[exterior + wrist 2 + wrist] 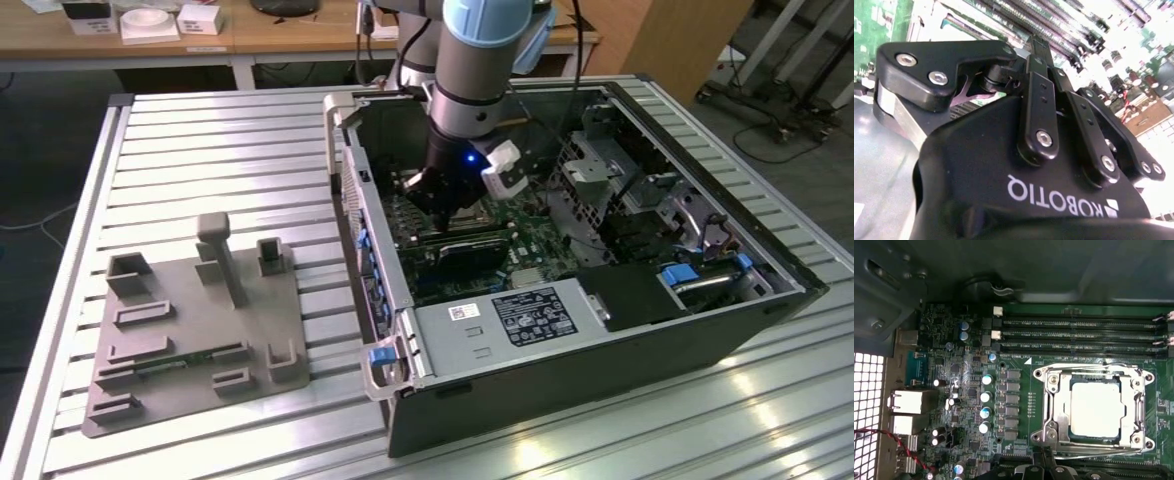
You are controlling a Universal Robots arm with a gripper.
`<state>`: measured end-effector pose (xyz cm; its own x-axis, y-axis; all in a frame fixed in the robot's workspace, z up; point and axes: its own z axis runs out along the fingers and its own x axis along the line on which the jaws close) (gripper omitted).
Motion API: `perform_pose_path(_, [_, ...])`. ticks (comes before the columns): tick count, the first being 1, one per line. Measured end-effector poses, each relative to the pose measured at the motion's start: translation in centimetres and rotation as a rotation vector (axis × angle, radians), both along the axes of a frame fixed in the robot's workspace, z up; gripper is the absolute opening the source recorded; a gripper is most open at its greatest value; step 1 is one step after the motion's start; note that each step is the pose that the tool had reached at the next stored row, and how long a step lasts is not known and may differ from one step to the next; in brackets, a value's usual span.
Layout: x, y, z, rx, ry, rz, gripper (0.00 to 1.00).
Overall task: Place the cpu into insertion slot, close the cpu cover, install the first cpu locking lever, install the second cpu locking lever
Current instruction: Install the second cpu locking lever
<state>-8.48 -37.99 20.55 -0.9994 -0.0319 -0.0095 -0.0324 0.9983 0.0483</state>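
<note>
CPU sits in your insertion slot under the closed cpu cover; your gripper grips nothing.

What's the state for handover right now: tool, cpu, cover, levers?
Tool: down inside the open computer case, just over the board at the edge of the insertion slot; nothing seen in its grip.
Cpu: seated flat in the slot.
Cpu cover: looks lowered, framing the chip.
Levers: one rod lies along the socket edge nearest the tool, another along the opposite edge; whether either is hooked cannot be told.
Done: placement, apparently the cover.
Left: confirm both levers.
</note>
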Motion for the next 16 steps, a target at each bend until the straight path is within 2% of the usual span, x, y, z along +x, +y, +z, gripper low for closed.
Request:
perform_pose_path(3, [0.00,0.00,-0.10,0.0171,0.0000,0.002,0.10])
perform_pose_path(5, [0.00,0.01,-0.15,0.0235,0.0000,0.003,0.10])
perform_pose_path(16, [0.00,0.08,-0.40,0.0303,0.0001,0.005,0.10])
